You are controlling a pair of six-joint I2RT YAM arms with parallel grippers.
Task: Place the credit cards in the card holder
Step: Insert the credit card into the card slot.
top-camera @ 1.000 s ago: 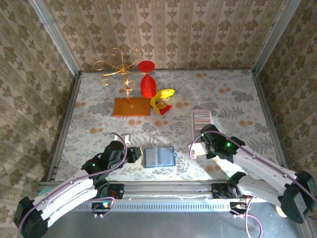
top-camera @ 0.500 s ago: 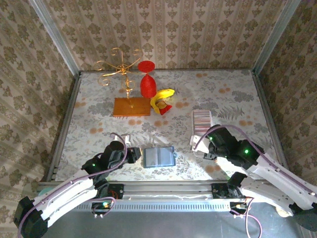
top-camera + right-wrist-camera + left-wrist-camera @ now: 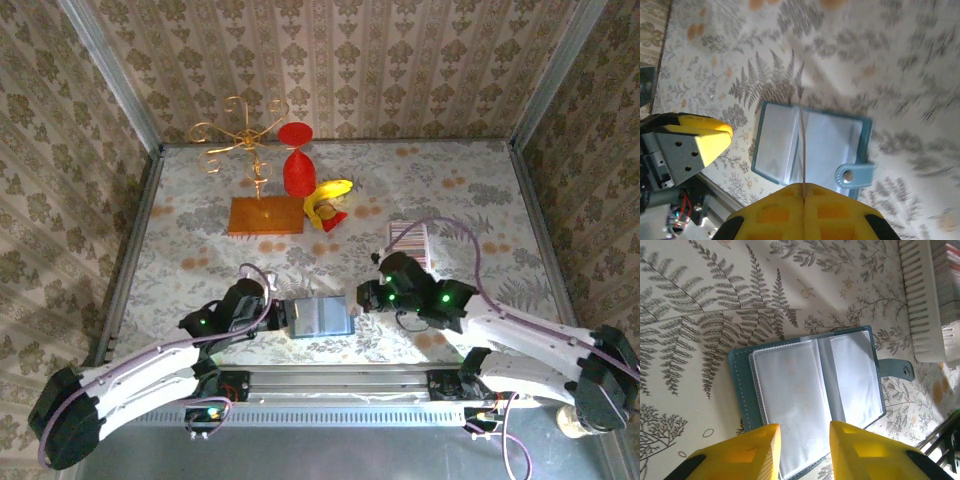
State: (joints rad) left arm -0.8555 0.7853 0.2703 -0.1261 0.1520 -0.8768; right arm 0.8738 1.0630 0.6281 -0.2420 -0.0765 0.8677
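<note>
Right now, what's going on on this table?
The right gripper is shut on a thin card, edge-on over the open teal card holder lying flat on the table. The left gripper is open at the holder's left edge. The holder's clear sleeves look empty. A ribbed tray stands beside it.

Glossy plastic sleeves [image 3: 790,400], matt teal card holder [image 3: 737,385]
</note>
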